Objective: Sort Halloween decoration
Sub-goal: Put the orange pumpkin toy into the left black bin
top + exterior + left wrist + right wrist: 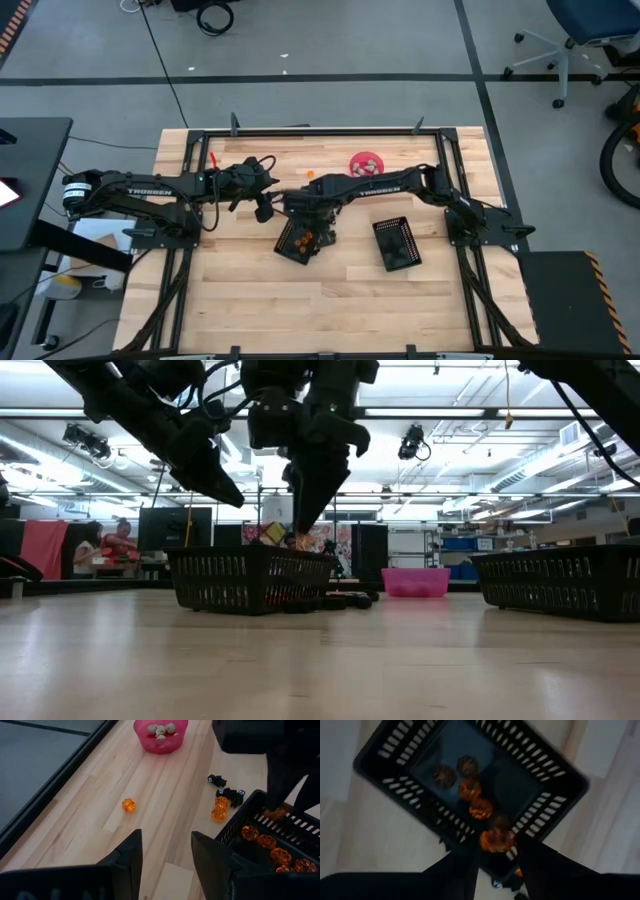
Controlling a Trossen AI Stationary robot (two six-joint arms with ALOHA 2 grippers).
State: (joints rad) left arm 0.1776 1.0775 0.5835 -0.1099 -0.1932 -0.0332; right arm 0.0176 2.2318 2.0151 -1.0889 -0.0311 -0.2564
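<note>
A black mesh basket [302,242] [546,764] at mid-table holds several orange pieces of the Halloween decoration [470,790]. My right gripper [306,228] [496,854] points down over the basket's far rim with its fingers apart. One orange piece [495,840] [275,813] shows just past the fingertips. My left gripper [262,203] [165,856] hovers open left of the basket, with nothing between its fingers. Loose on the table lie one orange piece [128,805], two more [219,810] beside the basket, and black pieces [230,795]. My right gripper has the orange piece [495,840] right at the ends of its fingers, above the basket's inside. I cannot tell whether the fingers touch the piece.
A pink bowl [160,740] [366,162] with pale grey-white pieces stands toward the far edge. A second black basket [397,243] sits right of the first. Bare wood lies along the table's near side. A dark frame rail [300,131] borders the table.
</note>
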